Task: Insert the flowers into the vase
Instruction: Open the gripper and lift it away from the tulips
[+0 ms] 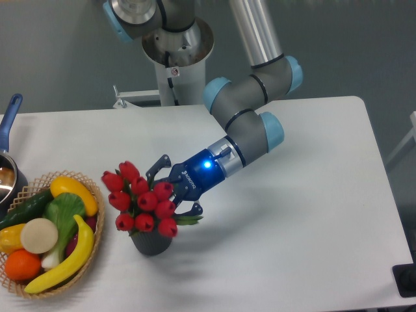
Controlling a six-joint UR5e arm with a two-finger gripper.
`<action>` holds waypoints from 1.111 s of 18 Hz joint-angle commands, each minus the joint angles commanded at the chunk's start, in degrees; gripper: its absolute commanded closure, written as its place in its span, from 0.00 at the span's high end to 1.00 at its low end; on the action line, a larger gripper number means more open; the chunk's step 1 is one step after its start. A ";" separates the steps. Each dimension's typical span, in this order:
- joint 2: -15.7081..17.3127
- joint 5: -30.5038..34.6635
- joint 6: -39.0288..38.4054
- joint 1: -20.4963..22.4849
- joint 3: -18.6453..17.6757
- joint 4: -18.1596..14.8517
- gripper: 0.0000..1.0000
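Vase [151,243]: dark, ribbed, upright on the white table [305,214], just right of the woven basket [91,257]. The flowers [142,198], red tulips, sit directly above its mouth, the bunch leaning left; stems are hidden, so entry into the mouth cannot be confirmed. Gripper [170,193]: jaws reach in from the right and appear clenched on the bunch's leafy base. Basket contents: a banana, a cucumber, an orange and greens. A blue-handled pot [8,162] sits at the far left edge.
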 joint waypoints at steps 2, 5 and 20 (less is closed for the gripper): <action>0.18 0.00 0.00 0.00 -0.26 0.00 0.94; 1.23 0.26 0.09 0.09 -0.79 0.00 1.00; 12.39 21.96 -0.26 3.42 -4.40 -0.09 1.00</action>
